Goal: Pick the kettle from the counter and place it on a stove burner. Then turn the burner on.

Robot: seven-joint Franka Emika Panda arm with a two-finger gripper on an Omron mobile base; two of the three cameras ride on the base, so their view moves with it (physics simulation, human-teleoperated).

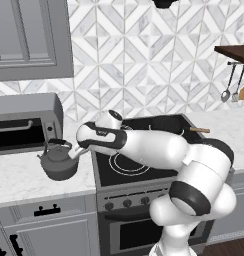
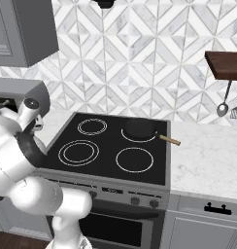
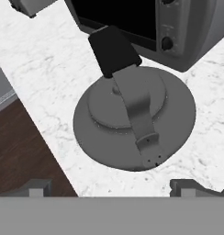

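One kettle point(image 3: 134, 117) sits upright on the counter point(image 3: 49, 69), just in front of the toaster oven point(image 3: 178, 32) and left of the stove, so its arched handle point(image 3: 132, 98) faces straight up toward the descending hand. In the hand view the gripper point(image 3: 111, 188) hangs above it with its two fingertips point(image 3: 38, 187) spread wide at either side of the frame, holding nothing; they sit off toward the kettle's near rim, probably so the open span can straddle the handle once lowered. From the left base view the kettle point(image 1: 58, 161) stands by the forearm's end, though the fingers themselves are hidden behind the wrist there, so how high they are is hard to judge. The stove burner point(image 2: 78, 152) with the two white rings lies bare at the front left of the cooktop, the nearest spot for a short carry. A frying pan point(image 2: 140, 128) occupies the back right ring, well apart, and the knobs point(image 1: 127, 203) line the front panel.
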